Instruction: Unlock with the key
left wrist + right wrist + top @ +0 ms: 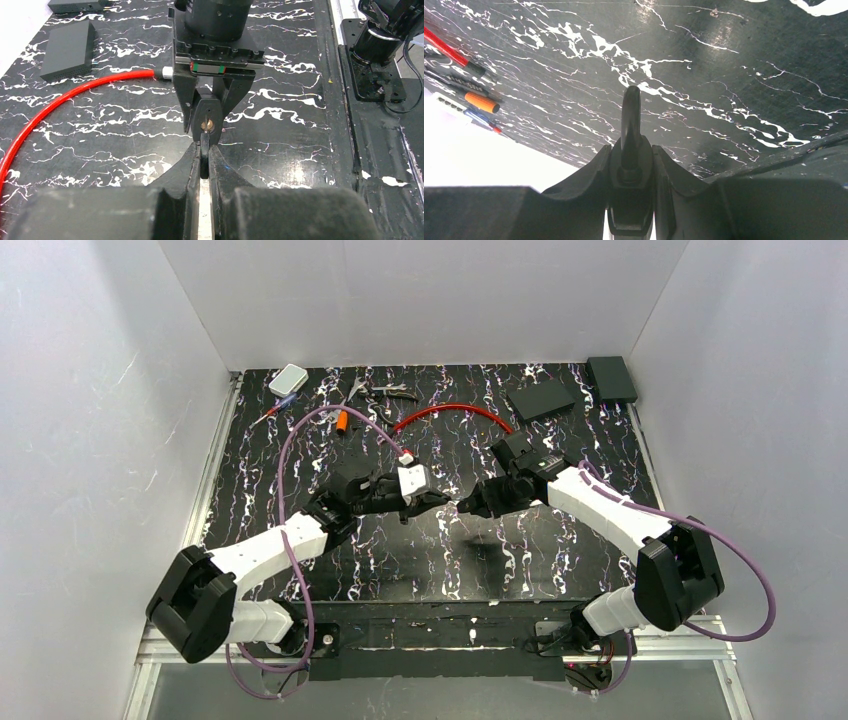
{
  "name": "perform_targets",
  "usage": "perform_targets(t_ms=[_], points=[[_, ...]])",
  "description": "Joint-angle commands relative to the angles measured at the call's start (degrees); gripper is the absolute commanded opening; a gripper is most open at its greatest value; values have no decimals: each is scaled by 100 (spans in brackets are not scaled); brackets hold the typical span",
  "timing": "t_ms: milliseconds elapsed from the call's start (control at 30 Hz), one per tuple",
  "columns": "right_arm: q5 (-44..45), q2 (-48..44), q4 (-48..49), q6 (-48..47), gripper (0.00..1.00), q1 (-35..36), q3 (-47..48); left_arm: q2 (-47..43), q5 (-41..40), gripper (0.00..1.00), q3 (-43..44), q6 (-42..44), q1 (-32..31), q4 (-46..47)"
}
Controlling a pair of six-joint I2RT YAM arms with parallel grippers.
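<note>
My left gripper (432, 502) is shut on the thin dark key (204, 161), gripped edge-on between its fingertips. The key's tip meets the brass keyhole (205, 122) of the black padlock (207, 111). My right gripper (468, 506) is shut on the padlock and holds it above the table, facing the left gripper. In the right wrist view the padlock body (630, 202) sits between the fingers and its shackle (630, 115) sticks out past them. I cannot tell how deep the key sits in the lock.
A red cable (455, 412) lies behind the grippers, also in the left wrist view (60, 97). Two black boxes (540, 400) (611, 377) sit at the back right. A white box (288, 379), pens (345, 421) and pliers (385, 391) lie at the back left.
</note>
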Motion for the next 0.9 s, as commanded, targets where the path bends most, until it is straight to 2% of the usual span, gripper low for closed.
perform_targets(t_ms=[0,867], points=[[-50,-38,207,262,1,26,171,-49,-114,0,40,-89,-94,225],[22,-268,303,391,1,57,25,201,-251,0,-15,57,-205,232]])
